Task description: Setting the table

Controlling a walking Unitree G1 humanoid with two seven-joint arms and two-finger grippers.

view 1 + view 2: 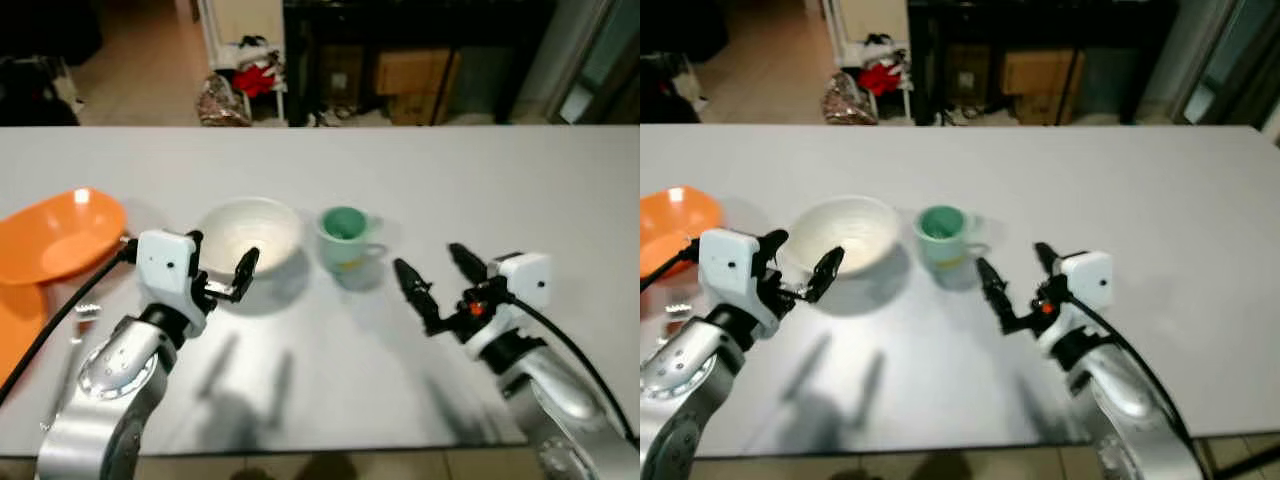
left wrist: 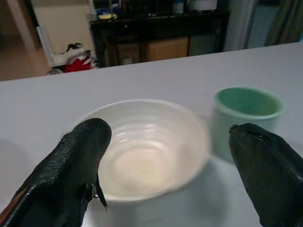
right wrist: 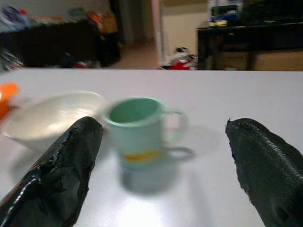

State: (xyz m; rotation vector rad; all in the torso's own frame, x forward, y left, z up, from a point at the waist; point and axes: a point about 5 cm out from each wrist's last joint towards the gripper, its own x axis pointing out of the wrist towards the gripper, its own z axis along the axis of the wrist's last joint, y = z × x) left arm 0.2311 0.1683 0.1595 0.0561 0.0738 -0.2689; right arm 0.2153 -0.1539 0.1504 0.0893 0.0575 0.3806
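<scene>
The white bowl (image 1: 250,236) stands on the grey tabletop (image 1: 480,180), and I take it as the landmark for the rest. Just beside the bowl, on the robot's right side of it, stands the green mug (image 1: 344,238), with its handle turned away from the bowl. Well apart on the other side of the bowl lies an orange dish (image 1: 58,235), and some cutlery (image 1: 84,318) lies near that dish, too blurred to name. The left claw (image 1: 222,267) hovers at the near rim of the bowl, wide open and holding nothing. The right claw (image 1: 432,279) is near the mug, on the side far from the bowl, also wide open and empty. In my judgement the left arm is nearer to the bowl, which lies straight ahead between its fingers.
</scene>
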